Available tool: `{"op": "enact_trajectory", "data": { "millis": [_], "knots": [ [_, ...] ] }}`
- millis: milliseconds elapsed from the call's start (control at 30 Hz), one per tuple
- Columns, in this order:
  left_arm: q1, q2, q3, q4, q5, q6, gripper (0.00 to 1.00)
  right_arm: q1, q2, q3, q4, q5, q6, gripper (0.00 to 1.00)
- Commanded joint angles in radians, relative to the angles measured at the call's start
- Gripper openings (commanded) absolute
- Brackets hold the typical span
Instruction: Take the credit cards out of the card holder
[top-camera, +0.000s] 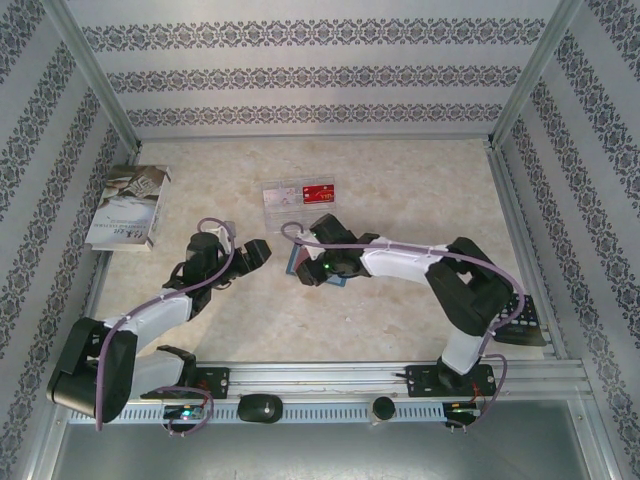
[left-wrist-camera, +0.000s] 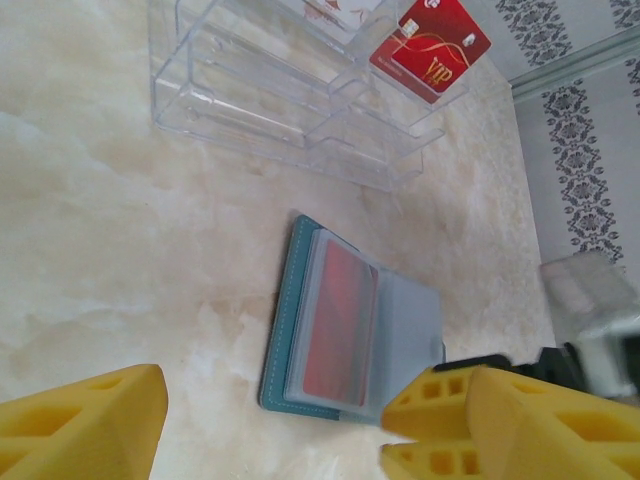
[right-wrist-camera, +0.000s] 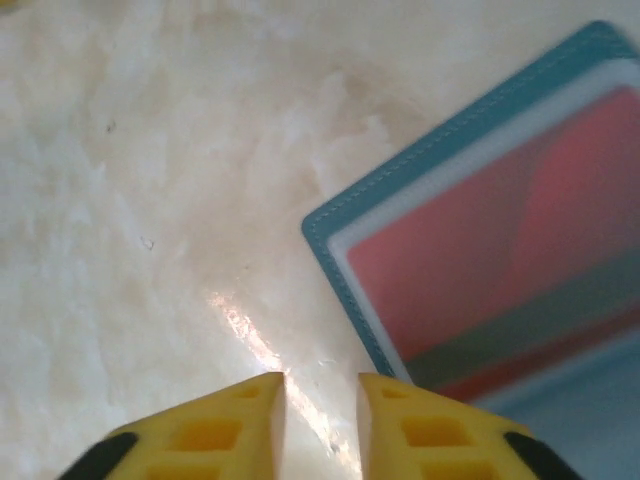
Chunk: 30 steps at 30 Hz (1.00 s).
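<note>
The teal card holder (left-wrist-camera: 283, 330) lies open on the marble table, and a red credit card (left-wrist-camera: 340, 325) shows through its clear sleeve. My left gripper (left-wrist-camera: 270, 440) hangs open just short of the holder, one yellow finger on each side. My right gripper (right-wrist-camera: 320, 420) is slightly open over bare table, with nothing between its fingers. Its right fingertip (right-wrist-camera: 400, 400) is at the holder's (right-wrist-camera: 345, 260) edge, beside the sleeved card (right-wrist-camera: 500, 250). From above, the right gripper (top-camera: 306, 268) covers most of the holder (top-camera: 296, 262), and the left gripper (top-camera: 262, 250) is close on its left.
A clear plastic tray (left-wrist-camera: 290, 100) stands just beyond the holder and holds a red VIP card (left-wrist-camera: 435, 45). A white booklet (top-camera: 128, 205) leans at the far left wall. A black calculator (top-camera: 525, 322) lies by the right wall, behind the right arm.
</note>
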Motion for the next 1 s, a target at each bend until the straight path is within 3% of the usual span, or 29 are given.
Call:
{"op": "enact_trajectory", "data": {
  "millis": [0, 167, 733, 833, 967],
  "knots": [
    [-0.035, 0.031, 0.029, 0.044, -0.018, 0.008, 0.78, -0.019, -0.036, 0.016, -0.024, 0.114, 0.091, 0.31],
    [-0.052, 0.049, 0.037, 0.046, -0.035, 0.019, 0.78, -0.013, 0.038, 0.081, -0.059, 0.275, 0.066, 0.33],
    [-0.053, 0.019, 0.033, 0.012, -0.037, 0.042, 0.78, 0.069, 0.257, 0.27, -0.196, 0.482, -0.115, 0.35],
    [-0.051, 0.018, 0.031, 0.014, -0.037, 0.042, 0.78, 0.071, 0.269, 0.251, -0.186, 0.454, -0.108, 0.3],
    [-0.051, 0.014, 0.039, -0.004, -0.03, 0.05, 0.78, 0.07, 0.29, 0.243, -0.183, 0.399, -0.106, 0.13]
  ]
}}
